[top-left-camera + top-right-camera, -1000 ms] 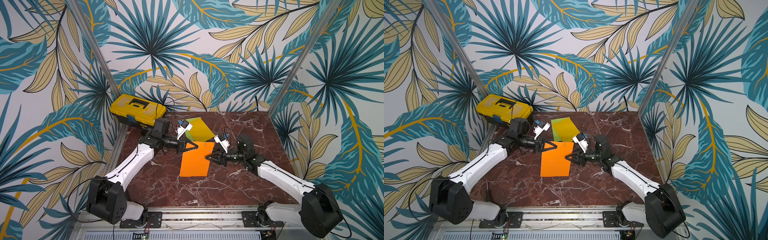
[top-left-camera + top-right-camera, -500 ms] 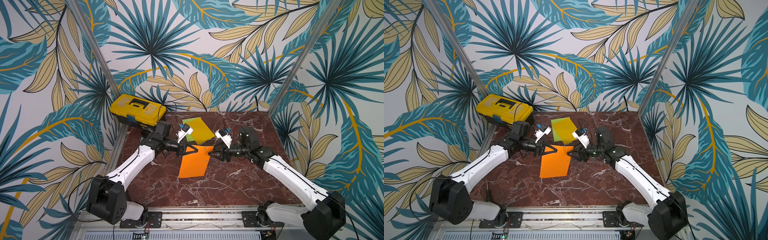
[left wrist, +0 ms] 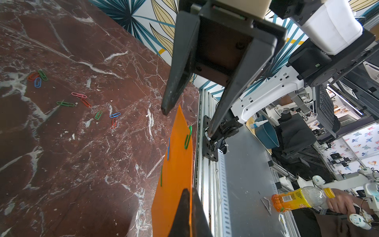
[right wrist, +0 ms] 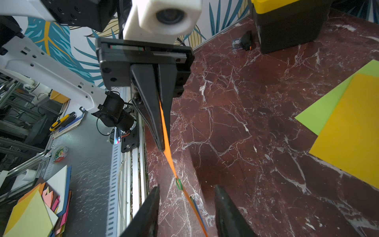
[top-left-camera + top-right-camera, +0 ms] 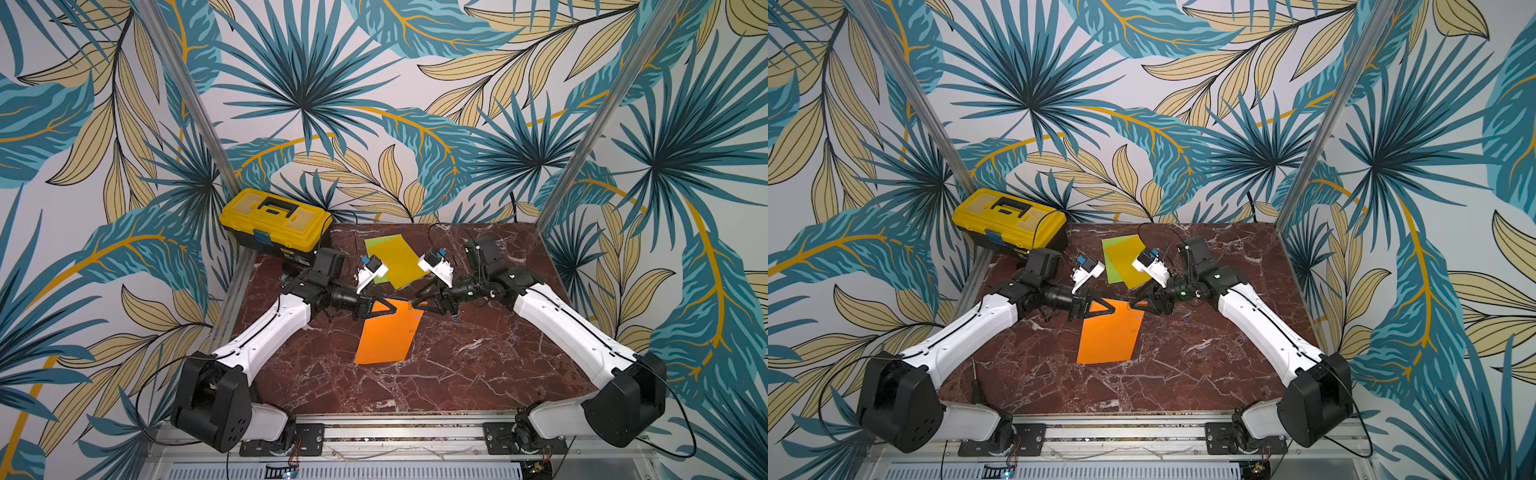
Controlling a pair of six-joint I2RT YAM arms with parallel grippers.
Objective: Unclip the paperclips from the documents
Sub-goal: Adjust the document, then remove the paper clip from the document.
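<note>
While the left tool (image 4: pixel 162 143) clamps the orange sheet (image 5: pixel 386 336), the right tool (image 4: pixel 186 189) stands open.

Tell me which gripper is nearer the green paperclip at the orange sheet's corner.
Right. The right gripper, fingers open, straddles the green paperclip; the left gripper is shut on the orange sheet farther along its edge.

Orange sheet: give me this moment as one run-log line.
left pincer: shut on orange sheet | right pincer: open, sheet edge between its fingers | green paperclip: clipped on sheet
</note>
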